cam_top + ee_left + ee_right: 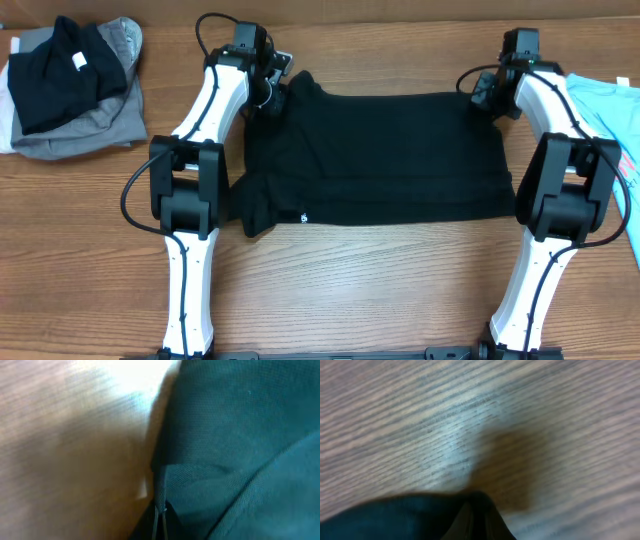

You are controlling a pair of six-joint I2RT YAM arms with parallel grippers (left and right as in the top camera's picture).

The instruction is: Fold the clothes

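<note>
Lying spread across the middle of the wooden table [350,290], the black T-shirt [380,160] sits between the two arms, its long edges running left to right. Its near edge is fairly straight, and a small white tag [304,217] shows close to that edge on the left. The cloth bunches and wrinkles along the left side, while the right half lies smoother.

The left gripper [270,88] is down at the shirt's far left corner. In its wrist view a ridge of dark fabric gathers to a narrow point at the bottom centre, where the fingers look closed tight on a pinch of cloth, with bare wood to the left of it.

The right gripper [485,90] is at the far right corner. Its wrist view is blurred, but a dark tip of fabric ends right at the fingers, which appear drawn together on it with wood grain all around.

Off to the far left, well apart from the shirt, a black garment [60,70] lies on top of a grey garment [95,130]. A light blue garment [610,105] lies at the table's right edge, beside the right arm.
</note>
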